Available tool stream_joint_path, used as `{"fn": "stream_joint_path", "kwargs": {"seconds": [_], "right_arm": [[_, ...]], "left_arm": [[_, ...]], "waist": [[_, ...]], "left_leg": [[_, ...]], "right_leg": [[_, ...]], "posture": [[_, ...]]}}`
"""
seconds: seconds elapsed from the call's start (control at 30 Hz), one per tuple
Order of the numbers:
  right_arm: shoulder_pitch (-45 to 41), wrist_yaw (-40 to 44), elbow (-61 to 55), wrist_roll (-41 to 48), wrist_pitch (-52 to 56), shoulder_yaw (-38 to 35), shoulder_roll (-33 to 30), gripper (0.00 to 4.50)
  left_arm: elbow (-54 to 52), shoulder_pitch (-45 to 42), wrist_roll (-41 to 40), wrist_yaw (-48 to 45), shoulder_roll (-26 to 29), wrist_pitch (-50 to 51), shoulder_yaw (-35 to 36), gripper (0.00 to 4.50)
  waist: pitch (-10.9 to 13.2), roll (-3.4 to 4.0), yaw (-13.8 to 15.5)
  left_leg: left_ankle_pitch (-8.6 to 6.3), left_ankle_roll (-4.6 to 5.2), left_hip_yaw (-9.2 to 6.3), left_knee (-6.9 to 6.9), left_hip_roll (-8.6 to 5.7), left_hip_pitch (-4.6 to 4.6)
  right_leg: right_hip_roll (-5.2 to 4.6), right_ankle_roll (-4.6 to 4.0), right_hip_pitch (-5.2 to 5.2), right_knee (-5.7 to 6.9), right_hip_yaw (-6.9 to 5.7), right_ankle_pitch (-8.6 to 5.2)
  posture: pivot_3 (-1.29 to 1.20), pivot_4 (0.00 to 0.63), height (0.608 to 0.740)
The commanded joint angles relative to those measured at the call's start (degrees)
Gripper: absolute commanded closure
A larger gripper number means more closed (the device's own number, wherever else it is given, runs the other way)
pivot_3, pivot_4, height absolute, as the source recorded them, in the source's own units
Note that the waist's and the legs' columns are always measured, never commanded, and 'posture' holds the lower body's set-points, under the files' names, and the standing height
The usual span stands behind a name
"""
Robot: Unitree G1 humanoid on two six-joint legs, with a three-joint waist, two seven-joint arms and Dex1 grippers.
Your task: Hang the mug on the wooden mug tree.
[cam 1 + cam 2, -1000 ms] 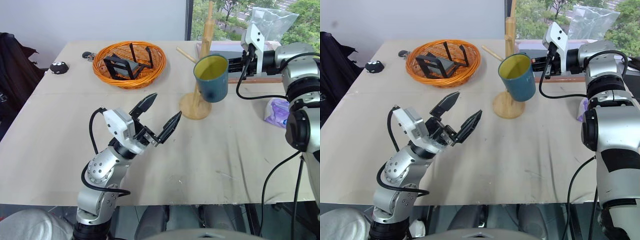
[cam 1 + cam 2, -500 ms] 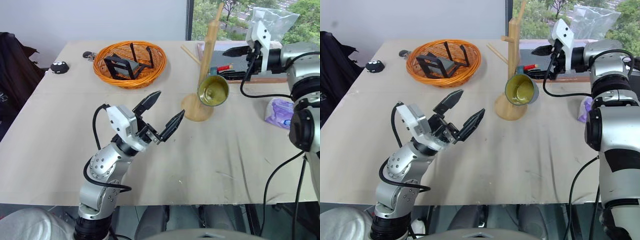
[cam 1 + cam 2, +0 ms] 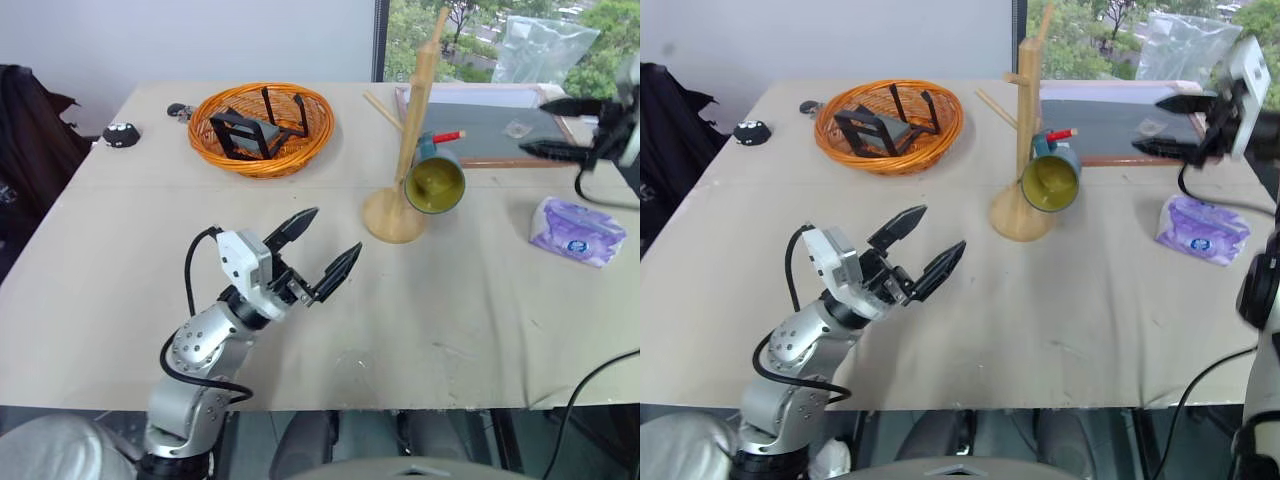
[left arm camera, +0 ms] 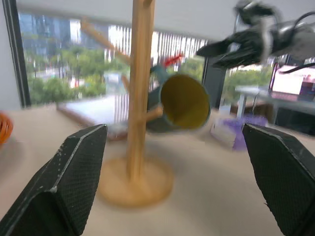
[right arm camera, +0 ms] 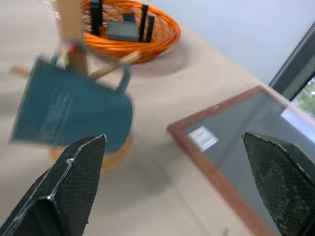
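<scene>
A pale tabletop point(image 3: 450, 320) seen from above and behind two robot arms. Toward the far side stands the wooden mug tree point(image 3: 412, 120), a tall pale pole on a round disc base with slanted pegs. The teal-blue mug point(image 3: 435, 182) hangs by its handle from one of the pegs, just beside the pole on its right, tipped so that its yellow inside faces the viewer; it sits around the middle of the tree, well above the base. The right gripper point(image 3: 1175, 125) is off to the right of the tree, well apart from the mug, above a dark wood-framed board point(image 3: 490, 125) lying on the table; its two black fingers are spread wide and hold nothing. The left gripper point(image 3: 320, 250) is near the front of the table, left of the tree and apart from it, pointing toward it, its fingers also spread wide and empty. An orange wicker basket point(image 3: 262, 128) with dark objects inside sits at the far left of the table. A purple packet of tissues point(image 3: 572, 230) lies at the right.
</scene>
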Motion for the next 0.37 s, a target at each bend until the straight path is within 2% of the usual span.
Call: {"fn": "stream_joint_path", "kwargs": {"seconds": [0.03, 0.1, 0.2, 0.37], "right_arm": [[25.1, -12.0, -30.5, 6.2, 6.3, -7.3, 7.5, 0.03], [39.0, -18.4, -43.2, 7.1, 5.8, -9.2, 13.3, 0.03], [54.4, -23.9, -52.7, 7.0, 2.3, -9.0, 20.8, 0.03], [62.8, -27.1, -55.9, 8.9, 0.1, -6.9, 24.3, 0.03]], "left_arm": [[-1.7, 4.6, 3.3, 0.1, 3.6, 2.4, 0.7, 0.00], [-1.1, 6.6, 4.7, -0.4, 5.2, 2.1, 0.6, 0.00], [1.2, 8.7, 6.5, -1.6, 6.6, 0.9, 1.0, 0.00], [3.6, 9.5, 7.8, -3.5, 7.4, -0.3, 0.9, 0.00]], "waist": [[0.0, 0.11, 0.4], [0.0, 0.36, 0.9], [0.0, 0.67, 0.9], [0.0, 0.24, 0.1]], "left_leg": [[-0.08, 0.11, 0.01, -0.02, -0.02, -0.04], [-0.13, 0.22, -0.05, -0.11, -0.03, -0.17], [-0.10, 0.19, 0.17, 0.09, -0.15, -0.44], [-0.17, 0.29, 0.29, 0.13, -0.09, 0.45]], "right_leg": [[-0.01, 0.01, -0.08, -0.01, 0.07, -0.01], [0.01, 0.01, -0.25, 0.03, 0.01, -0.01], [-0.04, 0.06, -0.57, 0.09, 0.21, 0.01], [0.05, 0.04, 0.34, -0.03, 0.27, -0.01]], "posture": [[0.00, 0.150, 0.740], [0.00, 0.150, 0.740], [0.00, 0.150, 0.740], [0.00, 0.150, 0.740]]}}
